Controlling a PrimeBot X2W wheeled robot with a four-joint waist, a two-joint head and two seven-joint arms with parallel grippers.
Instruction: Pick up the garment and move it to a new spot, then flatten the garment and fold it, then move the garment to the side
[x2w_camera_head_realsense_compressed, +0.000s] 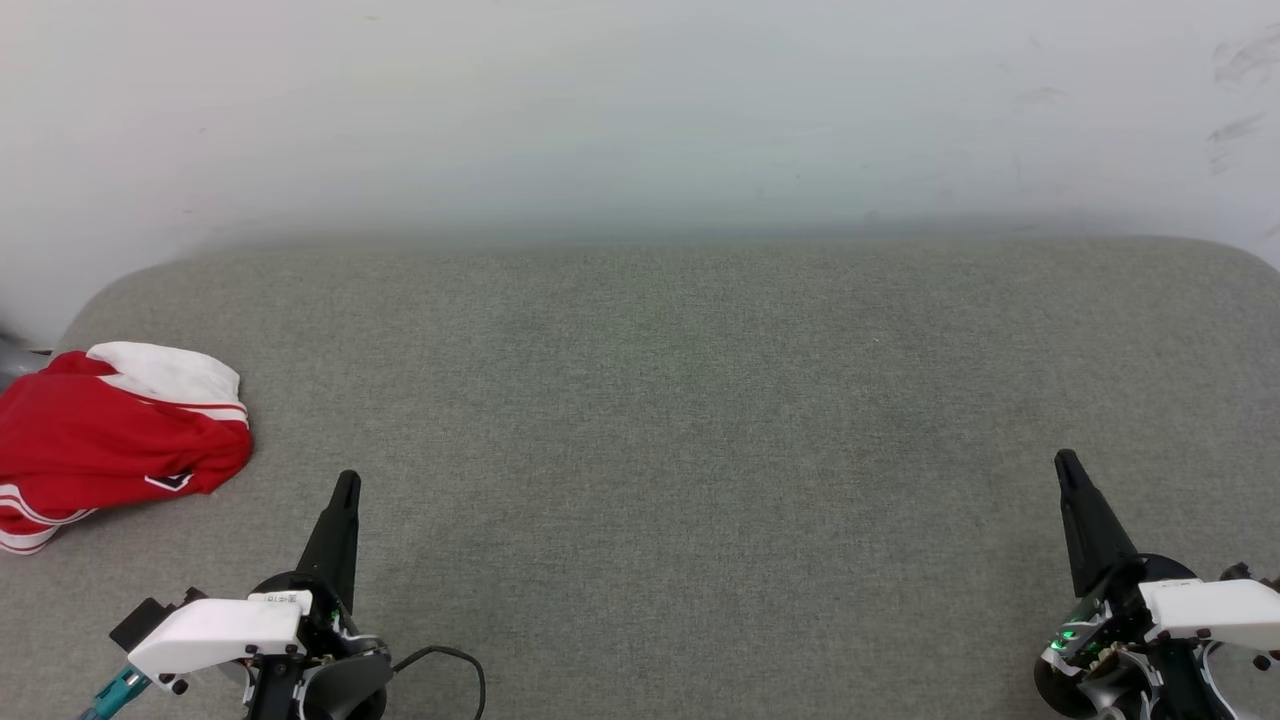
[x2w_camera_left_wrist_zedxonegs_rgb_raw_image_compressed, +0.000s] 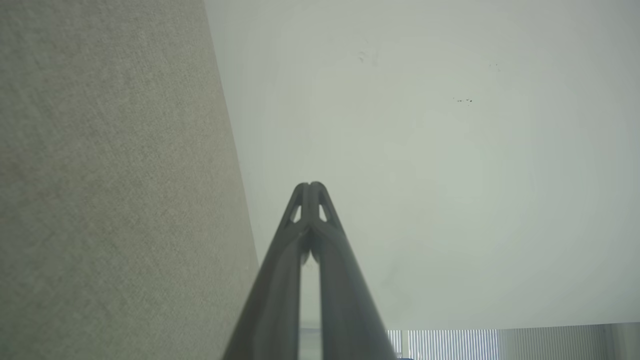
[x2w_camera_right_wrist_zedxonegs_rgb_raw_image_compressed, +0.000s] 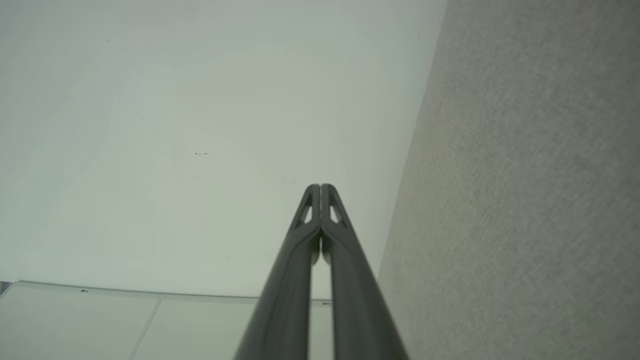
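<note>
Here the left gripper (x2w_camera_head_realsense_compressed: 345, 487) has its two dark fingers pressed together to a single point, and its wrist view shows the tips meeting with nothing between them. The right gripper (x2w_camera_head_realsense_compressed: 1067, 463) is likewise closed on nothing, its tips touching in its own wrist view. A white label (x2w_camera_head_realsense_compressed: 289, 598) on the left wrist housing carries dark print too small to read. The garment (x2w_camera_head_realsense_compressed: 110, 440), red with a white sleeve and red-and-white stripe trim, lies crumpled to the left of the left gripper's tips and slightly beyond them, apart from them. It sits by the left edge of the grey fabric surface (x2w_camera_head_realsense_compressed: 680, 400) and is cut off by the head view's border. A small black patch (x2w_camera_head_realsense_compressed: 168, 481) edged in white shows on its near fold, with no letters legible. A broad stretch of fabric spans between the two grippers and ahead of them to the far edge, which meets the white wall (x2w_camera_head_realsense_compressed: 640, 110) and rounds off at both corners. A black cable (x2w_camera_head_realsense_compressed: 462, 660) loops just right of the left gripper's base.
</note>
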